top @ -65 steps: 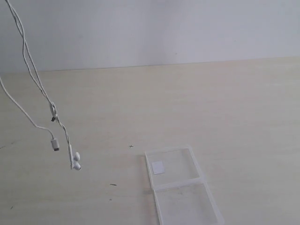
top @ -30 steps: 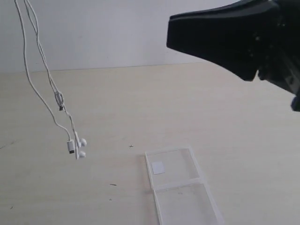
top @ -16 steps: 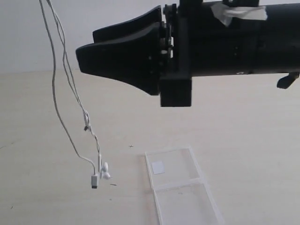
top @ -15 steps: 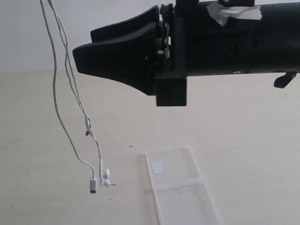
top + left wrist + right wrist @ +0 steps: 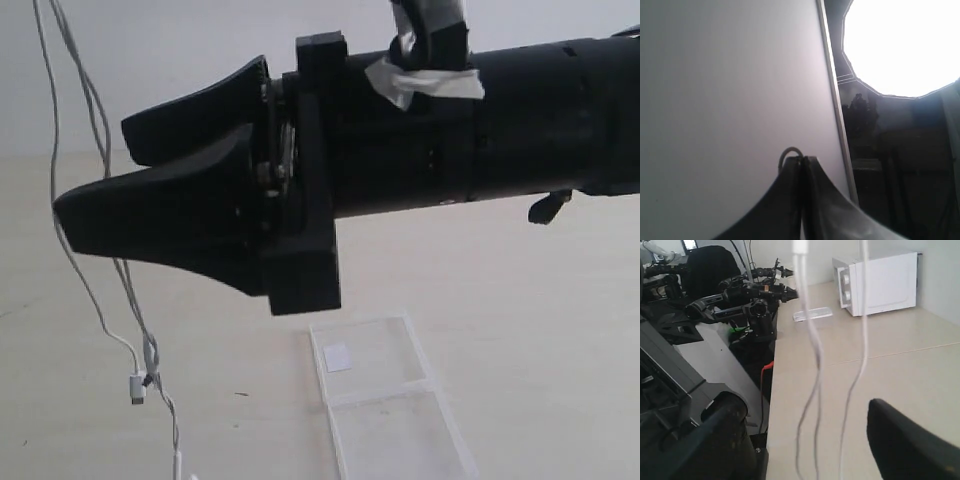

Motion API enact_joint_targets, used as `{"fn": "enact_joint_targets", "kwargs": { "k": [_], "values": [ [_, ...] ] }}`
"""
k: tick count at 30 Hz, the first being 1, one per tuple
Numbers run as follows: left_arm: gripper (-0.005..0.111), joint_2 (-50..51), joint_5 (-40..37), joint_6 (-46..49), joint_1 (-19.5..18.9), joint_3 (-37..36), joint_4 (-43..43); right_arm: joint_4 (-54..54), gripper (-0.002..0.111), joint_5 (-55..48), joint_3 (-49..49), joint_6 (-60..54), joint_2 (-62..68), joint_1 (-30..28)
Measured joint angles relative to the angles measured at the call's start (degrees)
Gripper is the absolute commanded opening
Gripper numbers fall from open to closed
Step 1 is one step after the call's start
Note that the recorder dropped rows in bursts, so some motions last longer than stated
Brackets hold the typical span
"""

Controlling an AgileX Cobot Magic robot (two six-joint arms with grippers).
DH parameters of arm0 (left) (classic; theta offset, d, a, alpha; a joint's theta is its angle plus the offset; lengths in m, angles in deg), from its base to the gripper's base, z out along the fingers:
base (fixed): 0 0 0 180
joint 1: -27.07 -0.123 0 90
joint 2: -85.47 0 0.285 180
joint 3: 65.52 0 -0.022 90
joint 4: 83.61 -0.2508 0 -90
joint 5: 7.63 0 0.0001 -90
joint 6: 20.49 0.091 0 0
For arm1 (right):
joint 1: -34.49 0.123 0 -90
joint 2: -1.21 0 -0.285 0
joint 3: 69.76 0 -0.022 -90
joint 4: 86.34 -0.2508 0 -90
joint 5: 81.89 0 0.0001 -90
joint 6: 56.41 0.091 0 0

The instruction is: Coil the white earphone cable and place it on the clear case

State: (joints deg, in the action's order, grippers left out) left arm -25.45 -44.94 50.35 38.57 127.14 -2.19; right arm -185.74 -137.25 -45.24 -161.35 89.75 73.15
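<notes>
At the upper left of the exterior view, the white earphone cable (image 5: 148, 358) hangs down as thin strands, and it goes out of the frame at the lower left edge. It is not coiled, and it is well apart from the case. In the left wrist view, the left gripper (image 5: 801, 163) has its jaws pressed together, and a small loop of the cable stands just above the tips, so I judge that this gripper clamps the cable and carries it from above.

The cable looks very light and soft. It will probably swing and slip easily, and it will not keep a shape by itself. It is also thin, so a hard pull may hurt it. A good place to take hold seems to be on the free strands below the left gripper, above the plug (image 5: 137, 388).

In the middle of the frame, the right gripper (image 5: 92, 172) reaches toward the left. Its jaws are wide apart. In the right wrist view, three strands pass between the fingers, and they do not touch either finger.

At the lower right of the middle, the clear case (image 5: 385, 428) lies open and flat on the table (image 5: 530, 300). It looks stiff and smooth, so a loose coil may slide off.

I count one cable, three hanging strands, one plug, part of an earbud in view, one case with two halves, one white sticker (image 5: 336, 357), and two grippers.
</notes>
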Motion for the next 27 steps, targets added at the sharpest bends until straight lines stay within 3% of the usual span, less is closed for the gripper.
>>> {"fn": "enact_joint_targets", "kwargs": {
  "k": [15,27],
  "values": [
    [0.000,0.11,-0.32,0.10,0.00,0.00,3.04,0.00,0.069,12.49,-4.08,-1.07,0.10,2.58],
    [0.000,0.11,-0.32,0.56,0.00,0.00,5.49,-0.16,0.069,13.61,-6.13,-0.14,3.16,2.58]
  ]
}}
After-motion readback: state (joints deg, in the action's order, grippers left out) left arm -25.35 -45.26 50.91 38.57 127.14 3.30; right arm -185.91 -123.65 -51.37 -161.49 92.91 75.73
